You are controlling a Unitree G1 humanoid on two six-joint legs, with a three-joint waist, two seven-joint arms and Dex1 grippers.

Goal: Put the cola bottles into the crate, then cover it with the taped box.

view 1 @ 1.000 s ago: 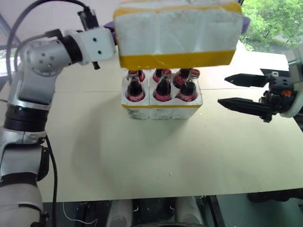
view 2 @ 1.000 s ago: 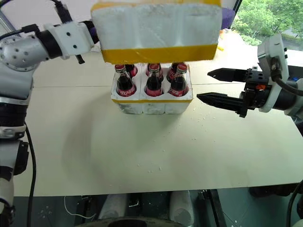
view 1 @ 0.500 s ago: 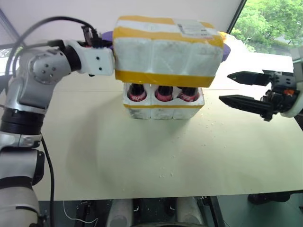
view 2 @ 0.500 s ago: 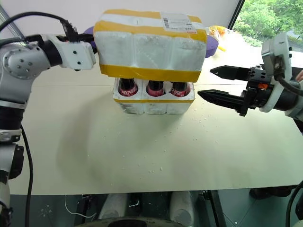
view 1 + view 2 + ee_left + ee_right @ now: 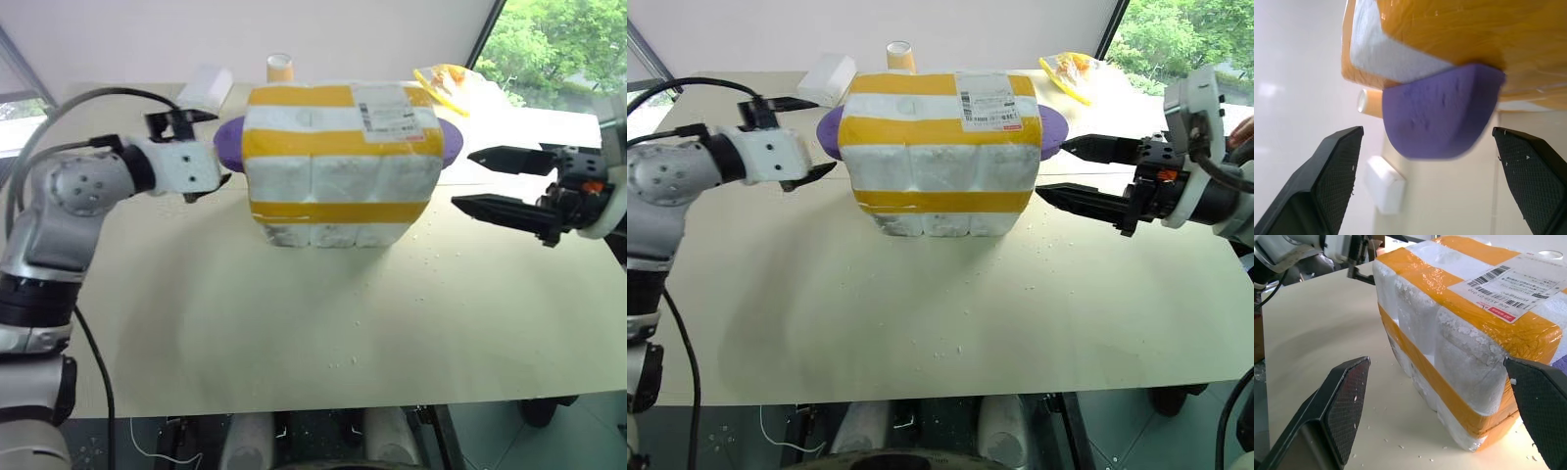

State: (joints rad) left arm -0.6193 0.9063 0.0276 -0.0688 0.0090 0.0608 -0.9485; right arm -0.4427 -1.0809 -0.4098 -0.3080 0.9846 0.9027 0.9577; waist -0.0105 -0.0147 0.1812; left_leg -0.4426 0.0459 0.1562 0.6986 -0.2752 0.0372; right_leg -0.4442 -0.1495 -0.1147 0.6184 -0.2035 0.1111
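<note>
Basically done: we've got the cover seated over the crate.
The taped box (image 5: 939, 147) sits down over the crate (image 5: 940, 223) mid-worktop (image 5: 950, 304); just the crate's lower white edge and its yellow rim tape show under it, and the cola bottles are hidden inside, so we can't count them. Our left gripper (image 5: 801, 137) is just beside the box's purple side handle (image 5: 1442, 110), fingers (image 5: 1327, 181) spread wide and not touching it. Our right gripper (image 5: 1083, 171) hangs off the opposite end, fingers apart, holding nothing. We judge both steps complete; what's left is backing the arms away and maybe checking the box sits square.
</note>
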